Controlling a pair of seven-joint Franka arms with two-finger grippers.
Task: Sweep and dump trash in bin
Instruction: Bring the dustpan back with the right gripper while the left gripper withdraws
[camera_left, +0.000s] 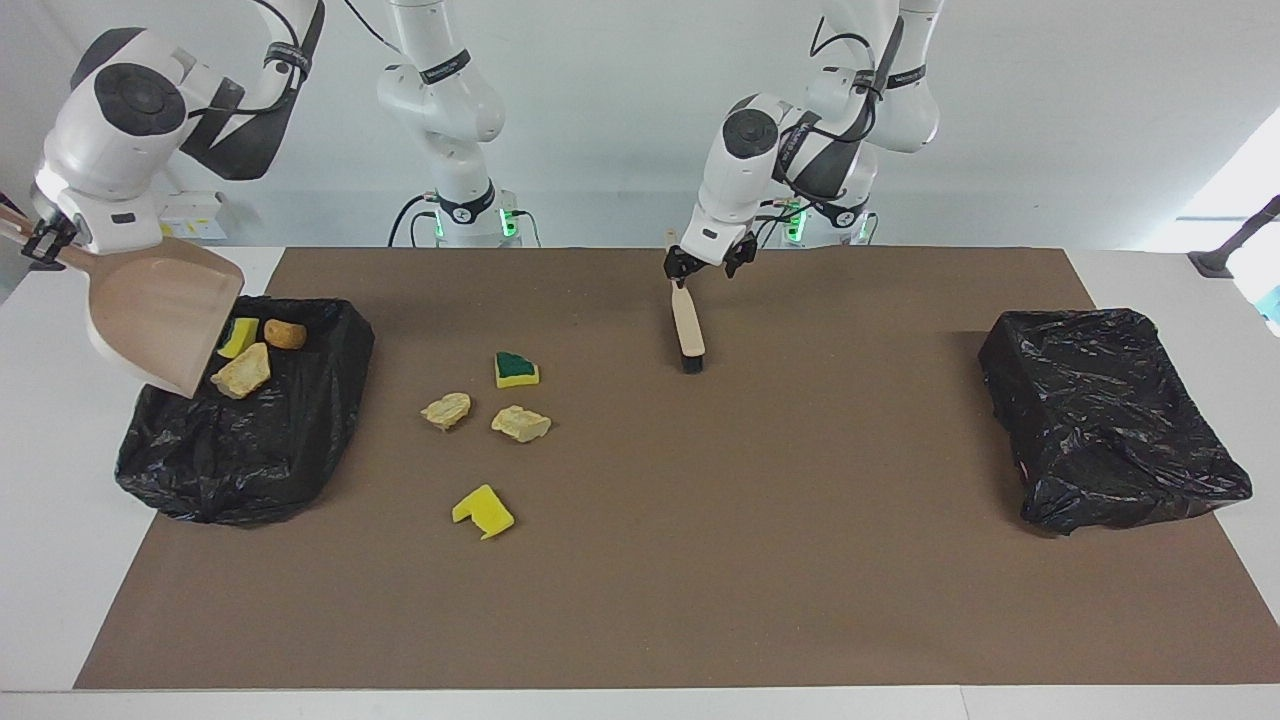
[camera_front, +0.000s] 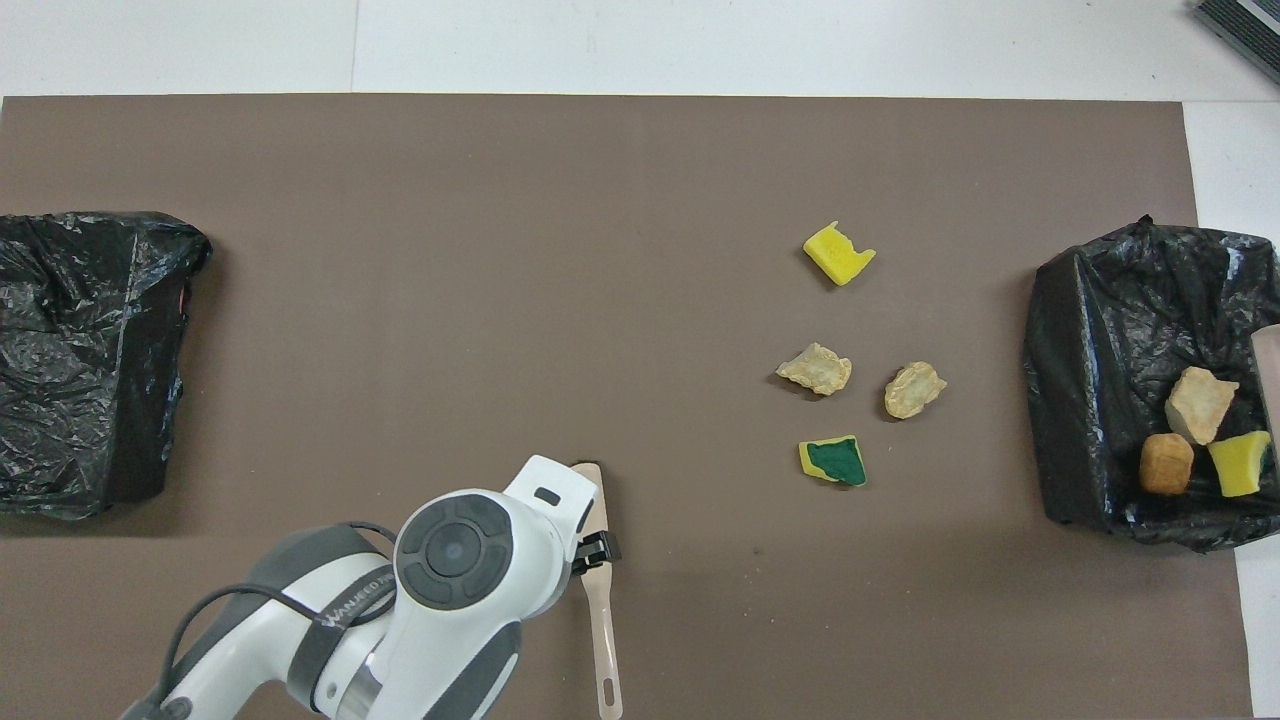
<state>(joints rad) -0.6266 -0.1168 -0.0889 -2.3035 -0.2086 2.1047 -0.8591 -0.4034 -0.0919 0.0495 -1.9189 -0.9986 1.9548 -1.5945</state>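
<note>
Trash lay split: three scraps inside the black-lined bin at left of the facing view, four scraps on the brown mat left of centre (one green-topped). Above the bin's upper-left corner the right gripper hung clamped on the handle of a steeply tipped beige dustpan. At upper centre the left gripper hovered, fingers spread, over the brush lying flat, gripping nothing. A second black bin sat at right.
</note>
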